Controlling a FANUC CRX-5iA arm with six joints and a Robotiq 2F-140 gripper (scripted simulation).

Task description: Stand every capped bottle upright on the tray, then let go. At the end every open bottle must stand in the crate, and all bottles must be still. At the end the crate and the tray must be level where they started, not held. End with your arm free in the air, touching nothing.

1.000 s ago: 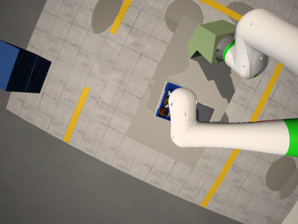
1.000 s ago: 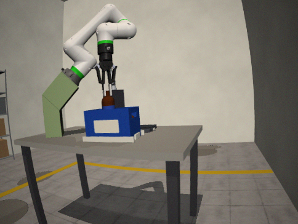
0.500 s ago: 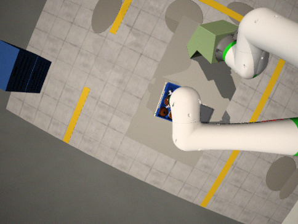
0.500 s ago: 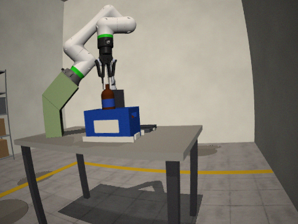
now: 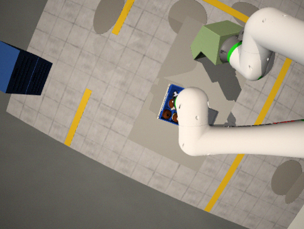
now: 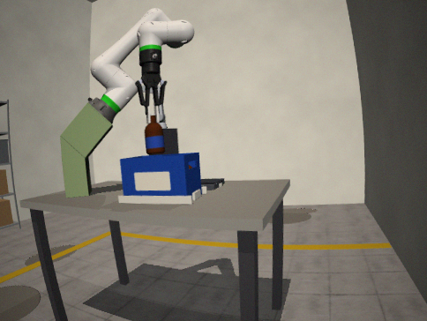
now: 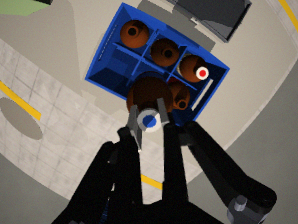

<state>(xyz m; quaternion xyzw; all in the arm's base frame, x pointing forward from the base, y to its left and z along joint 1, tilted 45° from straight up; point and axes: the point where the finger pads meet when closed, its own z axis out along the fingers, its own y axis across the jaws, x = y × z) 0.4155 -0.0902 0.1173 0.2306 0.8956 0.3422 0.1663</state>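
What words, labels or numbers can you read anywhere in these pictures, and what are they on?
No readable text anywhere.
White panel on the blue crate: blank.
Blue band on the brown bottle held in the pincer: no lettering visible.
Small red mark on the crate's side: too small to read.
Red-and-white cap on one bottle in the crate: a dot only, no characters.
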